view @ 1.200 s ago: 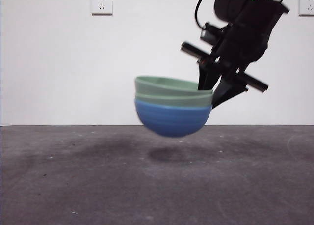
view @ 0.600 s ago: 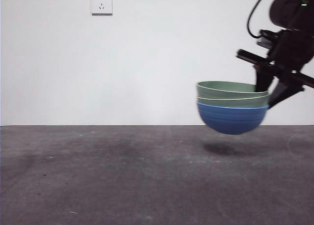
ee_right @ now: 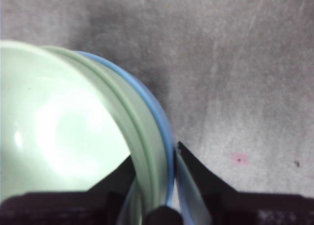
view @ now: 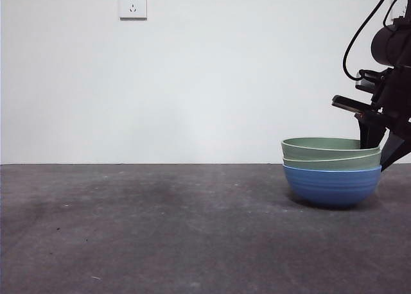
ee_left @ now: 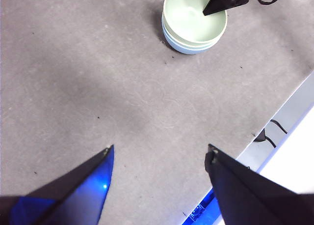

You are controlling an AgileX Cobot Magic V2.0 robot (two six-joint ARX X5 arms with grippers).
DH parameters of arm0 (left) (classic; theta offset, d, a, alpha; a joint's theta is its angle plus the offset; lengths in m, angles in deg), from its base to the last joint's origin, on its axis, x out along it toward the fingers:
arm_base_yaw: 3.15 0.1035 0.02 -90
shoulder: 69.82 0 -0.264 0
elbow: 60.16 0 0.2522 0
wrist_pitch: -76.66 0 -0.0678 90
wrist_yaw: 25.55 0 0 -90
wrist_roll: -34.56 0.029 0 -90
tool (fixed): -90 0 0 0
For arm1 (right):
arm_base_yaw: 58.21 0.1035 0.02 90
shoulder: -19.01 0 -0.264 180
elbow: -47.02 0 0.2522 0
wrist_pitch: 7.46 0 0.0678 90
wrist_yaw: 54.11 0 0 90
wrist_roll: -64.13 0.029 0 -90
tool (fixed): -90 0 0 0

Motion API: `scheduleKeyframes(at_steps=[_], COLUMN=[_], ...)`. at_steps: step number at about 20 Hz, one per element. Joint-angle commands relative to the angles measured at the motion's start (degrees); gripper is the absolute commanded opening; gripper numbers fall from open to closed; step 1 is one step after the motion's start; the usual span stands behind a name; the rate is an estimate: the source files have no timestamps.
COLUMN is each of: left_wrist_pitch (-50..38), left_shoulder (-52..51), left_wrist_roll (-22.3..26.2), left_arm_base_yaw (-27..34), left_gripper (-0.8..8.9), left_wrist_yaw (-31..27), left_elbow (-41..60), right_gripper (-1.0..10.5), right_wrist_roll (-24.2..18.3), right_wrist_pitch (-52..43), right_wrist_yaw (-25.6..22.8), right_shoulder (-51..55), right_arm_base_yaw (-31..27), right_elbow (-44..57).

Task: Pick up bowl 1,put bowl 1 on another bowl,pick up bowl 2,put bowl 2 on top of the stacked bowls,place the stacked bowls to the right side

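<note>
The stacked bowls (view: pixel 331 172) rest on the grey table at the far right of the front view: two pale green bowls (view: pixel 331 146) nested in the blue ribbed bowl (view: pixel 331 187). My right gripper (view: pixel 380 154) reaches down from the right edge, shut on the stack's right-hand rim. In the right wrist view its jaws (ee_right: pixel 154 158) pinch the rim (ee_right: pixel 164 136), one inside the top green bowl, one outside the blue bowl. My left gripper (ee_left: pixel 160 149) hangs open and empty, high over bare table, far from the stacked bowls (ee_left: pixel 189 23).
Dark grey table (view: pixel 160 230) spreads to the left of the stack. A white wall with a socket (view: pixel 133 4) stands behind. The table's edge (ee_left: pixel 287 112) with a cable runs across the lower right, well apart from the stack, in the left wrist view.
The right gripper has carried the stacked bowls from mid-air rightward and down; they now sit on the table at the far right. The left gripper shows no earlier frame.
</note>
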Motion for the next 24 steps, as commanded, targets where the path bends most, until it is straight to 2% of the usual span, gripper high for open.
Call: scheduleKeyframes(at_steps=[1,5,8,9,17,24], left_wrist_pitch=[-0.3,-0.3,-0.3,-0.3,-0.1,-0.1], left_shoulder=[0.0,0.0,0.0,0.0,0.0,0.0], left_wrist_roll=[0.7,0.7,0.7,0.7,0.7,1.0], left_arm_base_yaw=[0.0,0.0,0.0,0.0,0.0,0.0], left_gripper=[3.15,3.15,3.15,3.15,3.14,3.14], left_wrist_yaw=[0.1,0.1,0.1,0.1,0.1,0.1], left_elbow=[0.0,0.0,0.0,0.0,0.0,0.0], right_gripper=[-0.1,0.2,2.0,2.2,2.3,2.3], right_wrist_roll=[-1.1,-1.4,-1.4,-1.4,-1.6,-1.6], right_wrist_pitch=[-0.4,-0.4,-0.3,-0.3,-2.0,4.1], right_wrist_yaw=[0.4,-0.5,-0.7,-0.7,-0.5,-0.5], right_shoulder=[-1.7,-2.2,-2.2,-2.2,0.3,17.1], right_arm_base_yaw=[-0.1,-0.2,-0.2,-0.2,-0.3,-0.9], right_elbow=[0.1,0.1,0.1,0.1,0.0,0.0])
